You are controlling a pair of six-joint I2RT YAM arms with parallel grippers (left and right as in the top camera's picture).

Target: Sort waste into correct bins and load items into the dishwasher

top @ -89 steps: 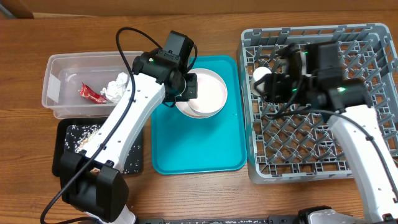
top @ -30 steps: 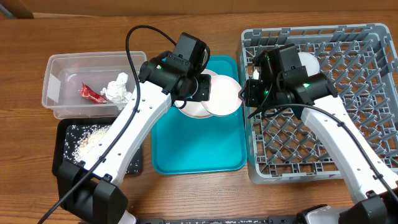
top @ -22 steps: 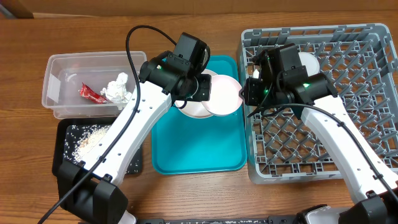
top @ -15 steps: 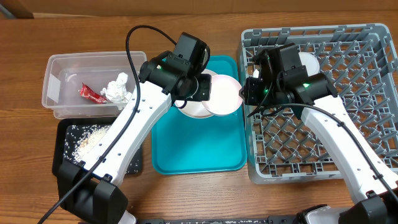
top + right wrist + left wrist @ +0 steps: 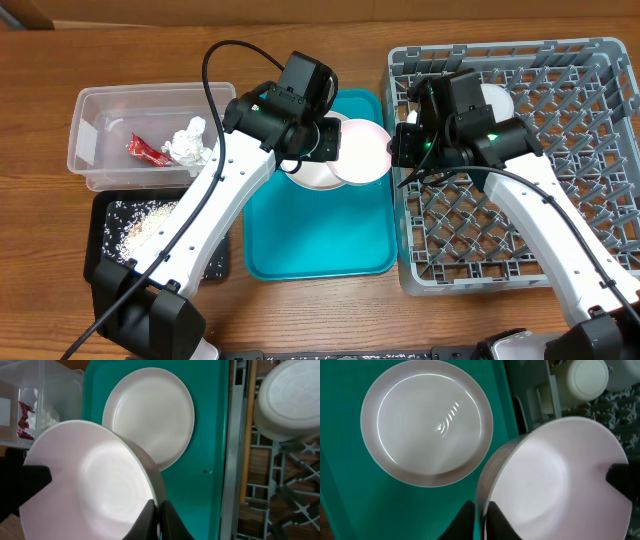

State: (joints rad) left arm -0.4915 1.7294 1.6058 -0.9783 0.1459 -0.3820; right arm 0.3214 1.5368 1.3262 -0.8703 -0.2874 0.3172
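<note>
A wooden table [image 5: 300,40] seen from above, with two robot arms meeting over the middle. Both hold one whitish bowl [image 5: 360,153], tilted in the air above the right edge of a teal tray [image 5: 300,240]. The left gripper [image 5: 480,517] is pinched narrowly on the bowl's left rim, one finger inside and one outside. The right gripper [image 5: 156,517] pinches the opposite rim in the same way. This looks like a handover. The bowl sits between the tray on the left and the grey dish rack [image 5: 590,150] on the right, and the right arm is the one placed to reach the rack.

Below the bowl, a pale pink plate [image 5: 427,420] lies flat on the teal tray, not yet loaded. In the rack's far left corner, a second bowl [image 5: 295,400] rests upside down, probably so it can drain. A small white cup [image 5: 590,377] stands just beside it.

On the far left, a clear tub [image 5: 80,130] holds a red wrapper [image 5: 148,150] and a crumpled white tissue [image 5: 190,142]. Near it, a black tray [image 5: 100,265] holds scattered rice [image 5: 145,225]. The dry rubbish and the food scraps appear to be kept apart.

Counts: two bowls, one plate, one cup, one wrapper, one tissue, two bins, one rack, one teal tray.
</note>
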